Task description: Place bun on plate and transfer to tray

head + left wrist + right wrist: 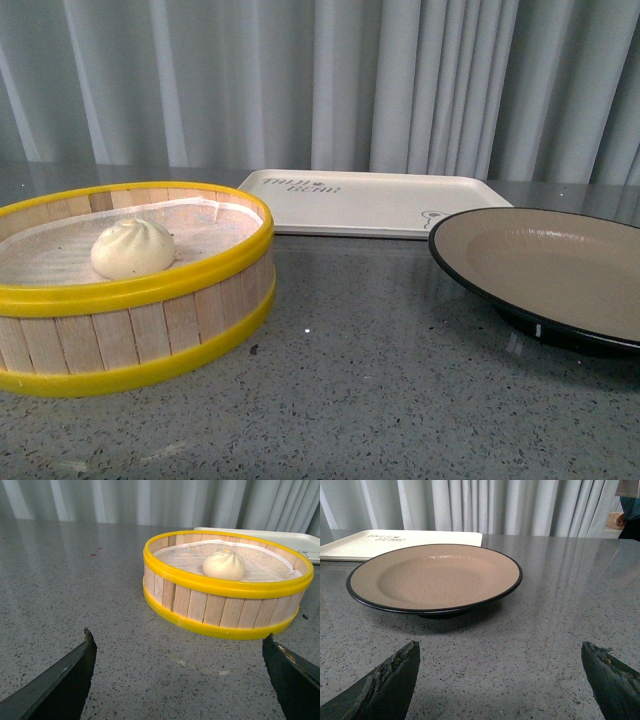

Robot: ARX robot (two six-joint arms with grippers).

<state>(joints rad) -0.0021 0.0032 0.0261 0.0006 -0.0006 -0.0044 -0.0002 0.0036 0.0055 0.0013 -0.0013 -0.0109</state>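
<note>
The cream-white pleated bun (pixel 132 247) (pixel 224 564) sits inside a yellow-rimmed wooden steamer basket (pixel 140 330) (pixel 220 607) on the left of the table. The black-rimmed beige plate (pixel 548 262) (pixel 437 576) stands empty on the right. Behind both lies the cream-white tray (pixel 370 203) (pixel 390 542) (pixel 295 540) with dark lettering. My left gripper (pixel 179 642) is open above the bare tabletop, short of the basket. My right gripper (pixel 500 652) is open too, short of the plate, nothing between its fingers. Neither arm shows in the front view.
The grey speckled tabletop (pixel 370 400) runs between basket and plate. Pale curtains (pixel 320 80) hang behind the table. White cloth lines the steamer basket's floor (pixel 60 255).
</note>
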